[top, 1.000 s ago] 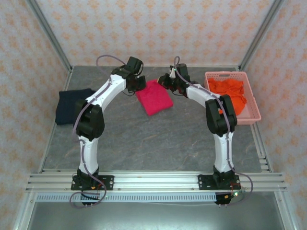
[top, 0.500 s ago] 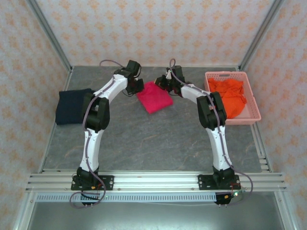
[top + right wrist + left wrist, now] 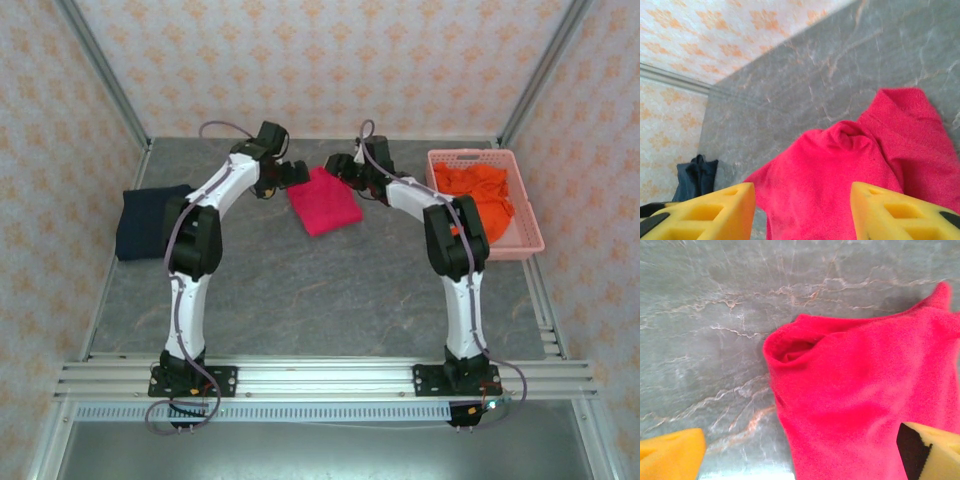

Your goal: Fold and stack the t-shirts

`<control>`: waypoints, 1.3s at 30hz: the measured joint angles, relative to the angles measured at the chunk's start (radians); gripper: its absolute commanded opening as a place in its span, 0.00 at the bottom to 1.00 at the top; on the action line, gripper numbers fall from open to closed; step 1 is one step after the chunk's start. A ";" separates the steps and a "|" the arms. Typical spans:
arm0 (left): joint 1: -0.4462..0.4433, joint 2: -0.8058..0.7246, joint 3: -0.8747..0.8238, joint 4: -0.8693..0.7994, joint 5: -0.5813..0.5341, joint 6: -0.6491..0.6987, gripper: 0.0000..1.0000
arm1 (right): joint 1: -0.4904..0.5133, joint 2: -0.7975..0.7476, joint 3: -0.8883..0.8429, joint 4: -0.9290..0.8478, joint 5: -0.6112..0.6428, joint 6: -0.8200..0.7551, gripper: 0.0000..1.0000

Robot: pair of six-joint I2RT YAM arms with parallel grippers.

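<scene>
Where the crimson-pink shirt point(image 3: 323, 200) ends farthest back, it is flanked by the left gripper point(image 3: 294, 172) and right gripper point(image 3: 341, 166). Both are spread open, empty.

Under the left gripper point(image 3: 800, 452), the crimson-pink t-shirt point(image 3: 855, 405) is showing as soft, fuzzy, matt cloth. The gripper's yellow pads point(image 3: 670, 455) are looking matt and finely grained, like foam. Ahead of the fingertips, the table point(image 3: 715, 300) is reading as smooth grey veined stone with a faint sheen. Left of the right gripper point(image 3: 801, 195), I'm seeing the dark navy t-shirt point(image 3: 695, 177) as limp matt cloth; to its right, the basket point(image 3: 530, 236) is looking like smooth plastic lattice.
</scene>
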 measured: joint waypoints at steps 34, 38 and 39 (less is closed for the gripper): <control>-0.066 0.537 0.707 -0.082 0.202 -0.083 1.00 | 0.043 -0.037 -0.265 0.010 0.085 -0.047 0.37; -0.066 0.499 0.679 -0.101 0.209 -0.076 1.00 | 0.064 -0.090 -0.341 0.024 0.074 -0.031 0.37; -0.066 0.470 0.652 -0.106 0.209 -0.074 1.00 | 0.072 -0.109 -0.365 0.024 0.071 -0.025 0.38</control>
